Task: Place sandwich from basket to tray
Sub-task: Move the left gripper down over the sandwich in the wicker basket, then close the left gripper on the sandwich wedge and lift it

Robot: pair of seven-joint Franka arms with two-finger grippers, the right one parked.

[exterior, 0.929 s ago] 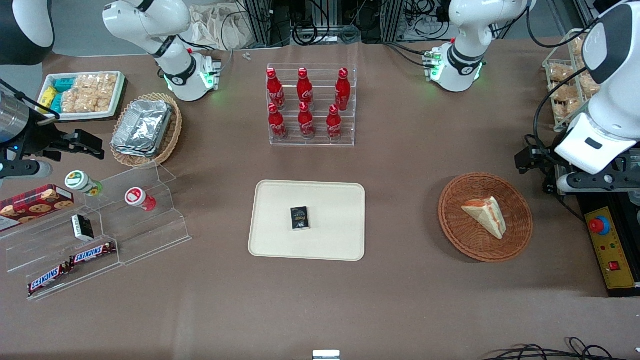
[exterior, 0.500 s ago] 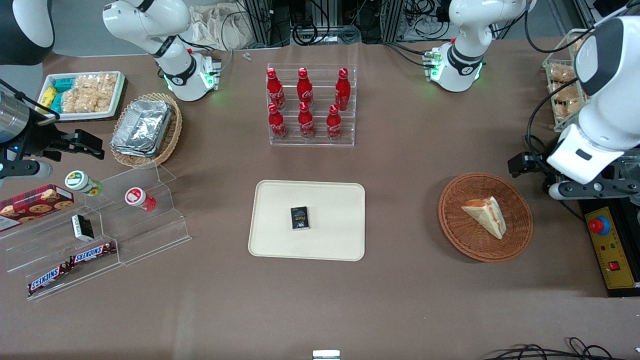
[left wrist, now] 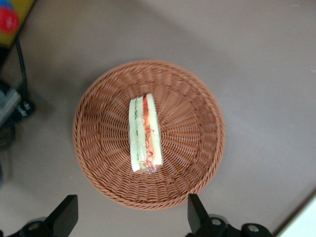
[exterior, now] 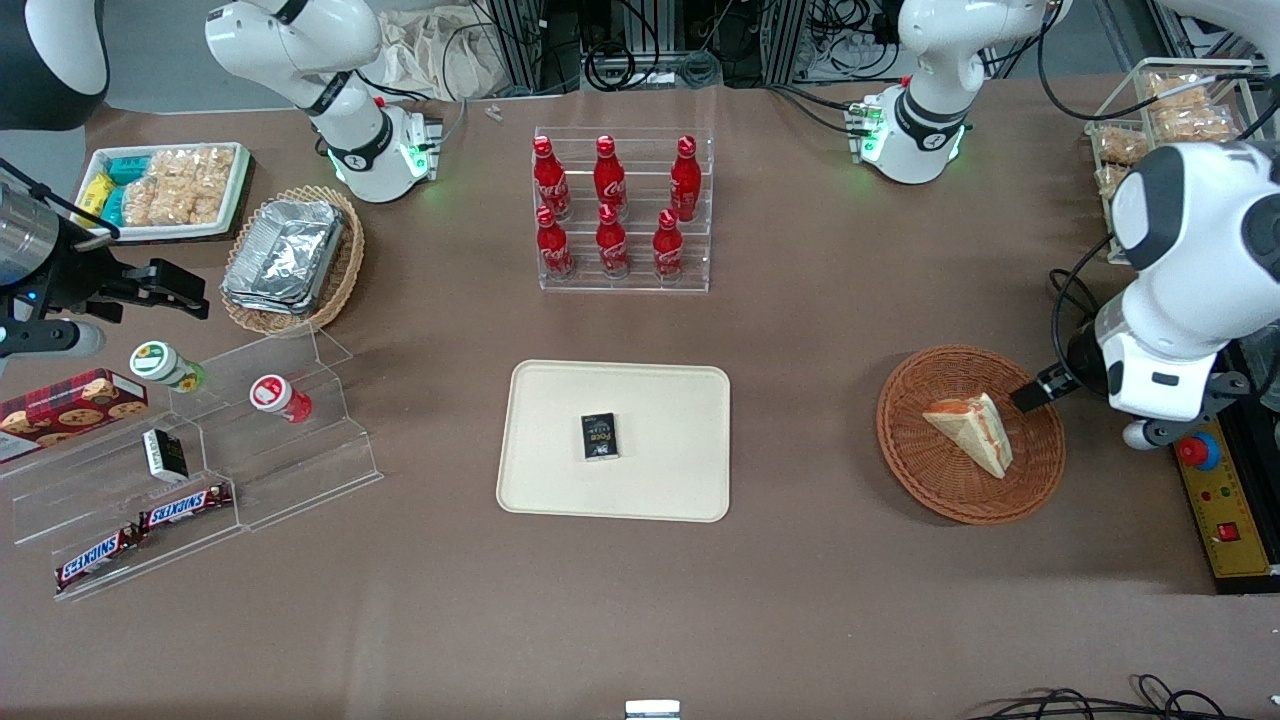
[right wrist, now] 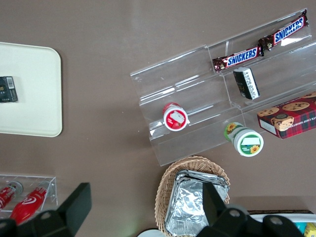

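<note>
my pincer (left wrist: 129, 219): only two finger stubs show in wrist view, bases cut by frame edge | front view: my arm's white housing hides most of pincer, one dark finger showing at basket (exterior: 970, 434) rim, 2 o'clock of sandwich (exterior: 972, 430) | sandwich underside hidden against the weave

Woven wicker basket (left wrist: 98, 148) (rough); glossy clear-wrapped sandwich (left wrist: 144, 133); matt tray (exterior: 660, 400).
</note>
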